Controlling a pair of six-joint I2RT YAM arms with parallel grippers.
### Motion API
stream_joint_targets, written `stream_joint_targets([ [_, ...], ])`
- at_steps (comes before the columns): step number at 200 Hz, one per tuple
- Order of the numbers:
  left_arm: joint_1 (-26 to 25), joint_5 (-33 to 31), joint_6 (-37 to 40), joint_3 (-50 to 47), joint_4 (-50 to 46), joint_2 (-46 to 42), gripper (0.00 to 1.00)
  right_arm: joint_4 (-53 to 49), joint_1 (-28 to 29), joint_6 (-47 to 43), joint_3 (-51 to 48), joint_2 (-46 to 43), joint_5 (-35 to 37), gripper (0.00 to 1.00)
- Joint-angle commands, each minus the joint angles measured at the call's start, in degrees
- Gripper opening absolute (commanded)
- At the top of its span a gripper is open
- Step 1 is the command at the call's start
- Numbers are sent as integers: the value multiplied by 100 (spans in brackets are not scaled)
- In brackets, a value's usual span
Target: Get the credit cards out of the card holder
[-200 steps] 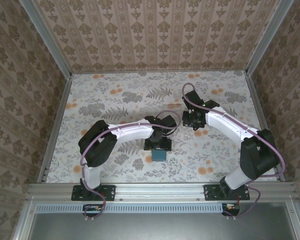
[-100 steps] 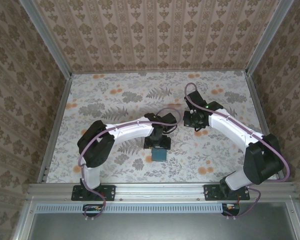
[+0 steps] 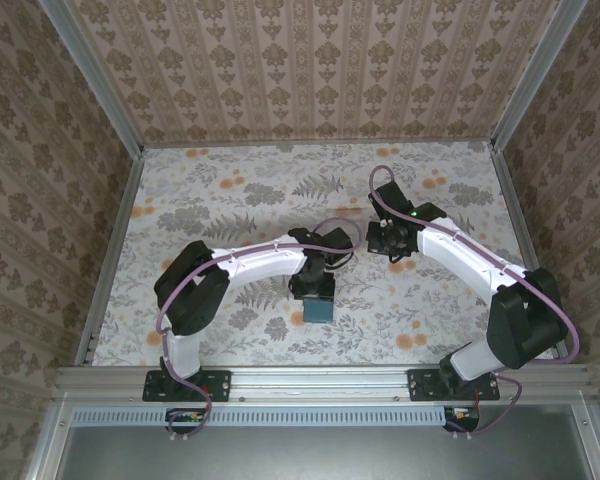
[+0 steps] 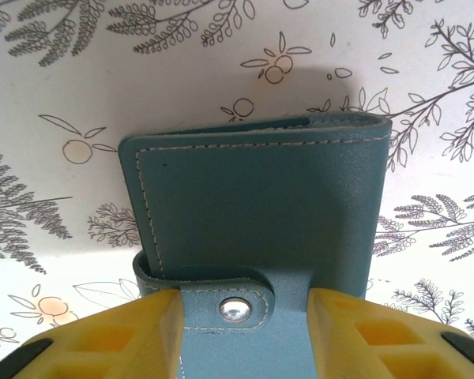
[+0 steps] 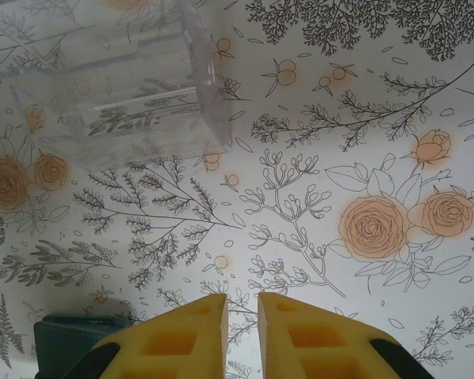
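The card holder [image 4: 261, 197] is a teal wallet lying closed on the floral table, its strap snapped shut with a silver stud [image 4: 235, 309]. My left gripper [image 4: 245, 304] sits over its far end, its yellow fingers about half apart either side of the stud. The left finger overlaps the strap's end. From above, the left gripper [image 3: 315, 283] covers the far end of the card holder [image 3: 318, 311]. My right gripper [image 5: 242, 304] hovers over bare table with only a thin slit between its fingers and nothing in it. The credit cards are hidden.
A clear plastic tray [image 5: 103, 79] stands beyond the right gripper, up and to the left in its wrist view. A corner of the card holder [image 5: 71, 335] shows at that view's lower left. Metal rails and patterned walls bound the table [image 3: 210, 200].
The left gripper has partly closed over the card holder's far end. The right arm shifted slightly a second ago and has held since.
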Motion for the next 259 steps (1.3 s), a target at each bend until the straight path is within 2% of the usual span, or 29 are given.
stream_joint_targets([
  [1, -14, 155, 46, -135, 92, -73, 43, -69, 1, 112, -20, -16, -33, 18],
  [61, 74, 250, 36, -465, 411, -87, 33, -49, 92, 156, -131, 4, -67, 17],
  [92, 152, 309, 58, -655, 590, -217, 24, -30, 197, 234, -303, -48, -242, 16],
  [131, 246, 434, 80, -896, 920, -475, 15, 347, 304, 299, -733, -126, -1137, 19],
  [174, 417, 844, -39, -1435, 1780, -906, 10, 1317, 418, 427, -1358, 66, -2478, 31],
  [216, 587, 1243, -190, -1927, 2496, -1275, 7, 1888, 628, 670, -1647, 305, -3031, 38],
  [259, 740, 1582, -258, -2282, 2984, -1462, 5, 2234, 925, 836, -1703, 655, -3223, 44],
])
